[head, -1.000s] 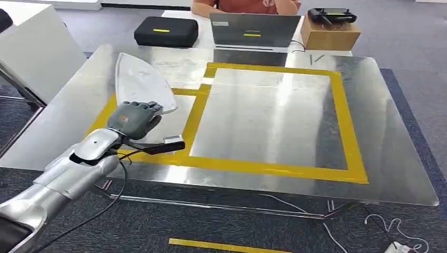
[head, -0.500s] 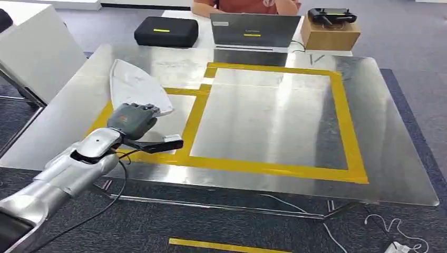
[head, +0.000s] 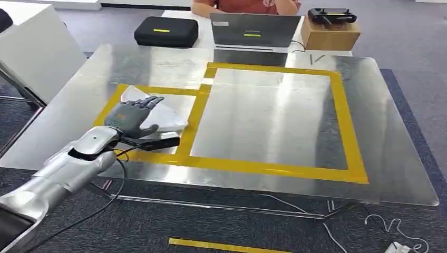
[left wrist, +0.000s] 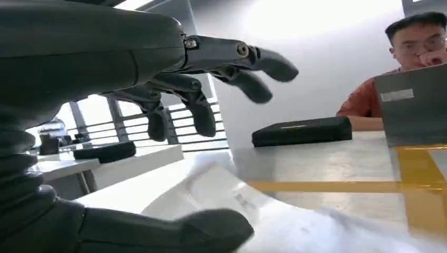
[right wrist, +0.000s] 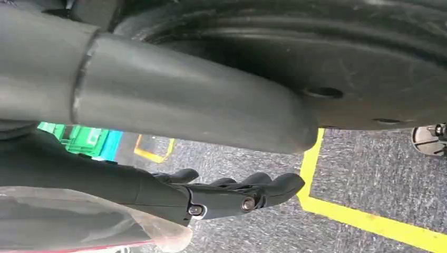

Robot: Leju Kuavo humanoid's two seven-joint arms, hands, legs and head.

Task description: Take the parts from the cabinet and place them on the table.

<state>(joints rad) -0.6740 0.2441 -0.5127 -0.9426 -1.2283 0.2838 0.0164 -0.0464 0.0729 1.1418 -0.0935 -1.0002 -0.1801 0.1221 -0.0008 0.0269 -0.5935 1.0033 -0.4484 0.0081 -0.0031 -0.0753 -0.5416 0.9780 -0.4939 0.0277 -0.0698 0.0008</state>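
left hand, fingers spread wide, above clear bag lying at 9 o'clock on tabletop; right hand is open, gripping no bag.

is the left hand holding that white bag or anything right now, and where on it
Nothing is held. The left hand is open above the white bag, which lies flat on the table inside the small yellow square.
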